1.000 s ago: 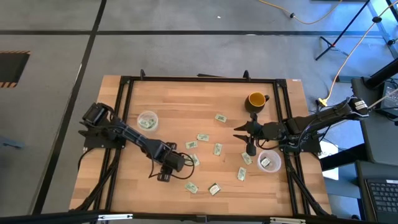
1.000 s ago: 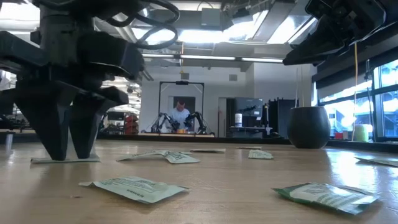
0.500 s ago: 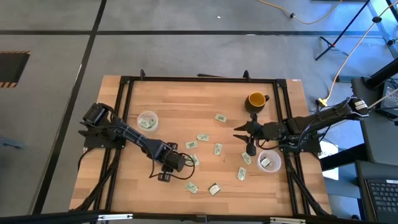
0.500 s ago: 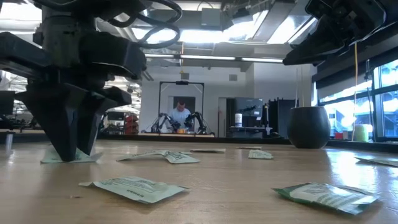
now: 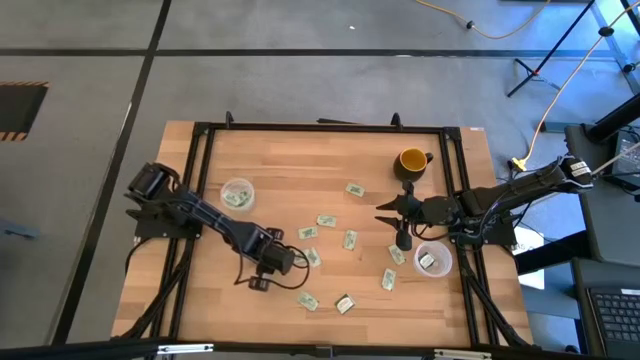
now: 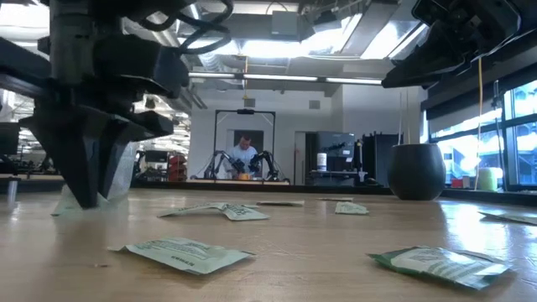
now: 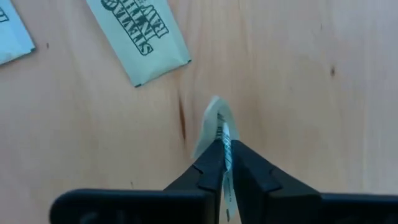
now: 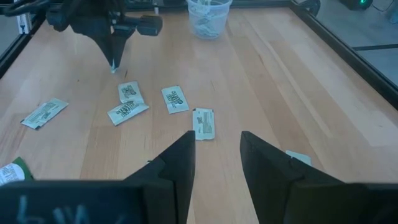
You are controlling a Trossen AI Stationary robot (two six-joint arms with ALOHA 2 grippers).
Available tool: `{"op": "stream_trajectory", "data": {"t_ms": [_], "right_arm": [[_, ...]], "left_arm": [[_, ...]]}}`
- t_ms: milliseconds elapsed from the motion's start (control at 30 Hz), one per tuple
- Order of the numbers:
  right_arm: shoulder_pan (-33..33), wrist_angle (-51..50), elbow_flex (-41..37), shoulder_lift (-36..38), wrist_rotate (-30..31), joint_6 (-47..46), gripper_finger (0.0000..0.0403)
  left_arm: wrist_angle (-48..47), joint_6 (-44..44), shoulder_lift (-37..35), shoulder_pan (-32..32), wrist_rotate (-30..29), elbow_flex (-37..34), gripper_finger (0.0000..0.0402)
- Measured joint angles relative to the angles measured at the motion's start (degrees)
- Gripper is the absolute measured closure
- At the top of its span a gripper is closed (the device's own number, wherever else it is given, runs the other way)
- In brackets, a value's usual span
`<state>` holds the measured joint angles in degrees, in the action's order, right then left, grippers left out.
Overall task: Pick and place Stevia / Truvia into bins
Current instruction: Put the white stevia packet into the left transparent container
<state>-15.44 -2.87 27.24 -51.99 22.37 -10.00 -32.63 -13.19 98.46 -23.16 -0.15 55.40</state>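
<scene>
Several pale green and white Stevia packets lie flat on the wooden table, among them one [image 5: 350, 239] mid-table and one [image 7: 138, 38] close to my left gripper. My left gripper [image 5: 255, 282] stands near the table's front left, shut on another packet [image 7: 216, 121]. My right gripper [image 5: 393, 222] hovers open above the table's right half, beside a packet [image 8: 204, 122], holding nothing. One clear cup [image 5: 237, 193] stands at the left with packets in it. The other cup [image 5: 432, 260] stands at the right edge. My left gripper pinches the packet's middle [image 7: 225, 149] between its two fingertips, from above, pointing down. The paper bows and stands on edge, sticking out past the tips toward the table. In the low view part of it [image 6: 120, 168] rises beside the fingers; whether it is clear of the table I cannot tell.
A dark mug [image 5: 411, 160] with a yellow inside stands at the back right. A black frame [image 5: 320, 128] runs round the table. Bare wood lies along the far side and the front left corner. A person [image 6: 244, 155] sits far off in the room behind.
My left gripper has shut on the packet under it. The packet lay flat on the table between the fingers; now it is buckled up and stands on edge in the pinch. The gripper has risen slightly.
</scene>
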Motion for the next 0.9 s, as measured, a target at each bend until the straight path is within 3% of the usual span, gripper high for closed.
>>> {"op": "stream_trajectory", "data": {"t_ms": [333, 700, 900], "right_arm": [[0.0, 0.0, 0.0, 0.0, 0.0, 0.0, 0.0272], [0.0, 0.0, 0.0, 0.0, 0.0, 0.0, 0.0272], [0.0, 0.0, 0.0, 0.0, 0.0, 0.0, 0.0272]], "left_arm": [[-19.8, -3.8, -4.7, 2.4, -1.0, 6.8, 0.0387], [-31.9, -9.3, -21.0, 6.5, -19.6, 6.5, 0.0380], [-33.3, -14.0, -28.8, 11.2, -21.4, 1.7, 0.0374]]}}
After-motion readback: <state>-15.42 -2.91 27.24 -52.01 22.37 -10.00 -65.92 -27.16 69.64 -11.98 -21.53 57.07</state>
